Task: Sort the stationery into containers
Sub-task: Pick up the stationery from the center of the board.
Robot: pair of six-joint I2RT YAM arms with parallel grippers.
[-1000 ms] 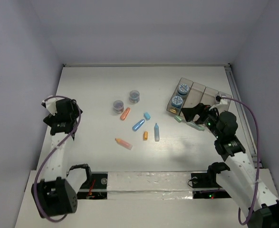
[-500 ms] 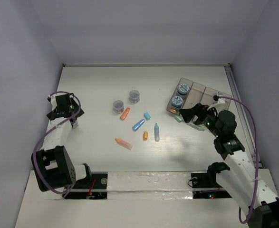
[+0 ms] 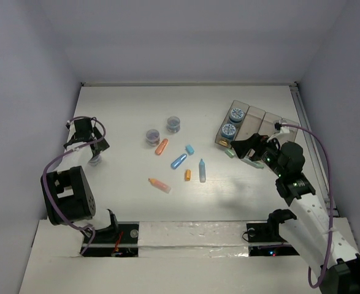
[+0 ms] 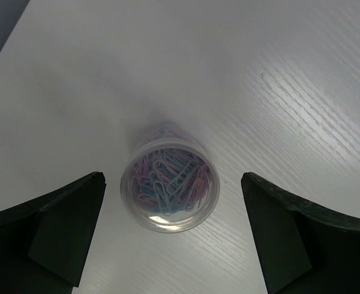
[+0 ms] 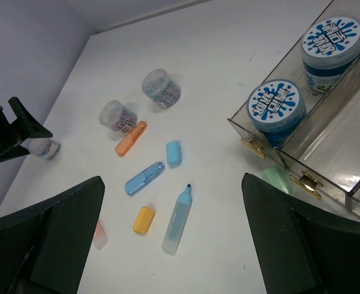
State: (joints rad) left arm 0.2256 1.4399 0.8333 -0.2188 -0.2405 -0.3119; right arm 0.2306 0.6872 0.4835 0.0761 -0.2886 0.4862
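Left wrist | left pincer (image 4: 172, 180) spread | paperclip tub (image 4: 170, 195) between jaws, untouched

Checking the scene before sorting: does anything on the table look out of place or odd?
The pale blue marker lies uncapped, its dark tip bare; a loose blue cap lies apart from it. One paper-clip tub stands alone at the left side, away from the rest.
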